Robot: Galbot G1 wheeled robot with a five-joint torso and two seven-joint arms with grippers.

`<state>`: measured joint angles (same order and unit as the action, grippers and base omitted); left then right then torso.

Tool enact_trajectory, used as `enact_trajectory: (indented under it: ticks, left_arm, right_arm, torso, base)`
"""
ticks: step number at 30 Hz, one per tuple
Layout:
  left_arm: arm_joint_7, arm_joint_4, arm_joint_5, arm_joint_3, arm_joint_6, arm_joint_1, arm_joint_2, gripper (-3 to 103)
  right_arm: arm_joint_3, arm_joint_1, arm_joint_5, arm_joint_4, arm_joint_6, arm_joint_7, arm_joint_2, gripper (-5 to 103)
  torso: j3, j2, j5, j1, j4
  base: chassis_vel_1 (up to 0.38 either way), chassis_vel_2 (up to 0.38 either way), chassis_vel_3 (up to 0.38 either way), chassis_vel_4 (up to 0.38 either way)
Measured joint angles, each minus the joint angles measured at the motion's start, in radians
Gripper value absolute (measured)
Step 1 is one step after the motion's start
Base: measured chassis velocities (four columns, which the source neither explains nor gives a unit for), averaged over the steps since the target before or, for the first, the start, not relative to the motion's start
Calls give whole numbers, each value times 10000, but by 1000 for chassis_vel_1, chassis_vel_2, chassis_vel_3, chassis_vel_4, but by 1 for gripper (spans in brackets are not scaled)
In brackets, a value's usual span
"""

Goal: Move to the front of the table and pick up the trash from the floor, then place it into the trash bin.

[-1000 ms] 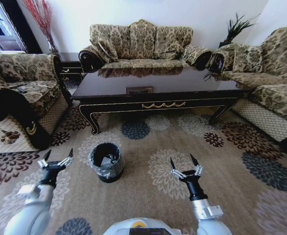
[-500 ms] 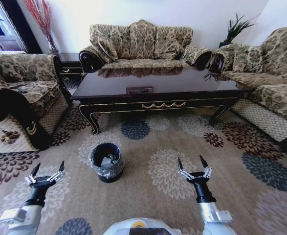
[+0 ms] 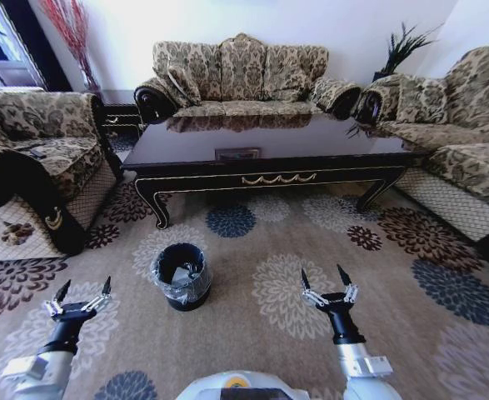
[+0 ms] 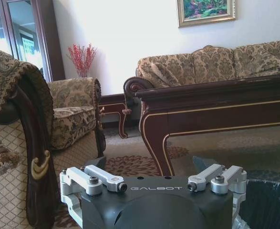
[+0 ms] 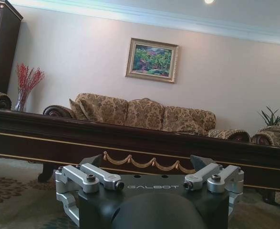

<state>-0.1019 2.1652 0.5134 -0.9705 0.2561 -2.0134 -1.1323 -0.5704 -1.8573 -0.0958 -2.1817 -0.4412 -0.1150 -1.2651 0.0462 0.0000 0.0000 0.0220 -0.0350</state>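
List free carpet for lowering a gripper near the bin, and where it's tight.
Free: carpet between the trash bin and the open right gripper, and the strip between bin and table. Open left gripper hovers over bare carpet too. Tight: the left edge by the armchair.

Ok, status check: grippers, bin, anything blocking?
Left gripper and right gripper open, empty, well above carpet. Trash bin upright between them, paper inside. Coffee table ahead; nothing in the way.
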Motion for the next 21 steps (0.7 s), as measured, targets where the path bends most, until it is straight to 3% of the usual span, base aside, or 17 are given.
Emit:
enact_trajectory:
  ticks: [21]
  left_arm:
    - [-20,0,12,11,-29,13,10,100]
  right_arm:
    - [10,4,-5,-6,14,-2,8,100]
  torso:
    - [1,0,0,0,1]
  base:
    - [18,-21,-16,16]
